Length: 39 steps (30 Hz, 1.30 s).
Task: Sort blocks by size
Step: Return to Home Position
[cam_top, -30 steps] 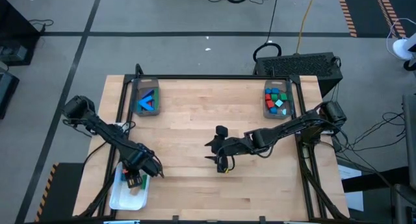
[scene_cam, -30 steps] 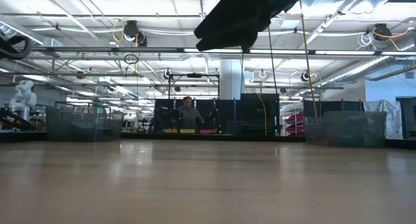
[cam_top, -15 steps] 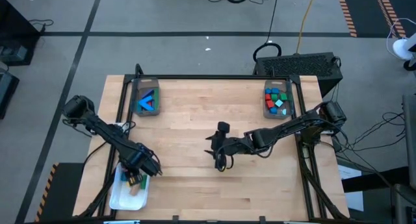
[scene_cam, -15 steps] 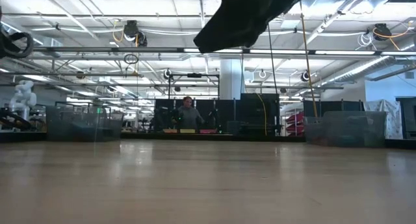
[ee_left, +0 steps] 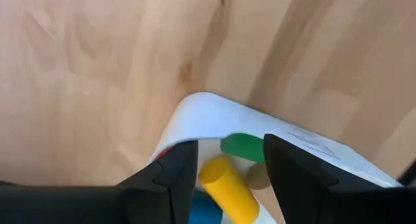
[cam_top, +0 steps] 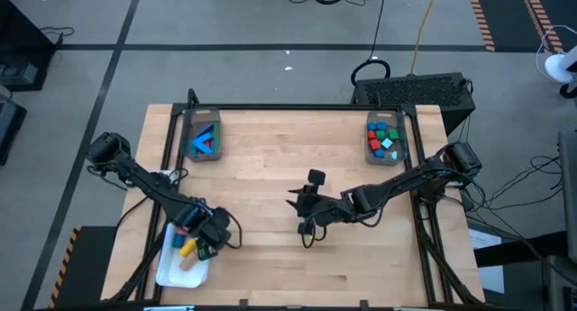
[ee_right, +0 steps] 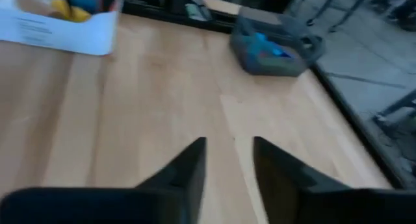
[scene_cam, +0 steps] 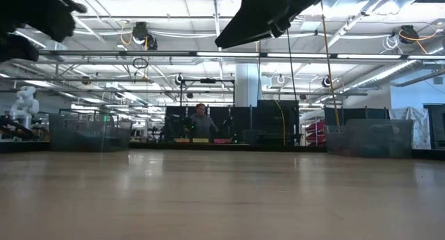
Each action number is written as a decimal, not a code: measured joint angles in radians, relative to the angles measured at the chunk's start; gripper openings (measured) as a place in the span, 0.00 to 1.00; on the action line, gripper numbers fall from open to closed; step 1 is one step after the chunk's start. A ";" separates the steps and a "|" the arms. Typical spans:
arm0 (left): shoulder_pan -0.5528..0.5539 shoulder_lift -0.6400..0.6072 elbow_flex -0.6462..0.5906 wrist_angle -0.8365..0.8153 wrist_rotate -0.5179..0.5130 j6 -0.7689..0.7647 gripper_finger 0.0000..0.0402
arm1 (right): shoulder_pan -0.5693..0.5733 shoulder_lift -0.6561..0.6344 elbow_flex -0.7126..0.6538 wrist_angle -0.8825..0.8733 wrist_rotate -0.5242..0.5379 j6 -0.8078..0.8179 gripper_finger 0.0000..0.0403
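Left gripper (cam_top: 210,246) hovered over white bin (cam_top: 163,277) edge, jaws released, empty. Yellow cylinder (ee_left: 227,193) lay inside bin. Right gripper (cam_top: 297,205) hung well apart from bin, jaws released.

Seen from above, my dark six-joint left arm (cam_top: 149,189) slants from its base at nine o'clock toward five o'clock. It ends in my dark two-finger left gripper (cam_top: 215,241) at seven o'clock, fingers (ee_left: 169,185) parted. My dark right arm (cam_top: 397,180) reaches from three o'clock toward nine. My right gripper (cam_top: 302,205) hangs near the centre, fingers (ee_right: 188,162) apart.

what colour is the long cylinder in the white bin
The cylinder is yellow; left wrist view shows it best.
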 joint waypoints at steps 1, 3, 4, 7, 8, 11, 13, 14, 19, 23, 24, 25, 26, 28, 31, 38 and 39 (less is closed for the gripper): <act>0.001 0.000 0.002 0.000 -0.017 0.004 0.44 | 0.000 0.000 0.000 -0.002 -0.019 -0.001 0.25; 0.010 0.000 0.005 0.003 -0.033 0.004 0.44 | -0.001 0.000 0.000 -0.002 -0.069 -0.004 0.14; 0.016 0.000 0.006 0.004 -0.033 0.001 0.44 | -0.003 0.000 0.000 0.000 -0.091 -0.013 0.08; 0.027 0.000 0.006 0.001 -0.007 -0.004 0.44 | -0.003 0.000 0.000 0.023 -0.141 -0.035 0.02; 0.027 0.000 0.006 -0.006 0.009 -0.005 0.44 | -0.003 0.000 0.000 0.029 -0.150 -0.032 0.03; 0.021 0.000 0.006 -0.081 0.070 -0.028 0.44 | -0.003 -0.004 0.001 0.029 -0.172 -0.032 0.02; 0.011 0.000 0.006 -0.174 0.070 -0.036 0.44 | -0.003 -0.012 0.001 0.023 -0.174 -0.035 0.01; 0.002 -0.001 0.006 -0.213 0.065 -0.034 0.44 | -0.002 -0.018 0.001 0.022 -0.173 -0.040 0.01; -0.040 -0.010 0.005 -0.238 0.068 -0.055 0.44 | -0.001 -0.059 0.001 -0.032 -0.172 -0.028 0.00; -0.065 -0.033 0.043 -0.218 0.068 -0.061 0.44 | 0.006 -0.084 0.001 -0.053 -0.168 -0.021 0.00; -0.070 -0.042 0.064 -0.225 0.057 -0.064 0.44 | 0.009 -0.086 0.001 -0.051 -0.168 -0.020 0.00; -0.074 -0.052 0.085 -0.230 0.035 -0.065 0.44 | 0.013 -0.090 0.002 -0.050 -0.169 -0.020 0.00; -0.078 -0.062 0.109 -0.230 0.005 -0.064 0.44 | 0.018 -0.093 0.002 -0.053 -0.173 -0.017 0.00; -0.086 -0.083 0.153 -0.224 -0.075 -0.056 0.44 | 0.025 -0.095 0.002 -0.023 -0.218 -0.003 0.00; -0.089 -0.115 0.190 -0.216 -0.234 -0.056 0.44 | 0.037 -0.096 0.002 0.054 -0.352 -0.001 0.00; -0.034 -0.101 0.192 -0.129 -0.409 0.061 0.44 | 0.048 -0.035 0.002 0.219 -0.687 -0.001 0.00; -0.019 -0.095 0.192 -0.102 -0.423 0.090 0.44 | 0.045 -0.021 0.002 0.236 -0.755 -0.001 0.00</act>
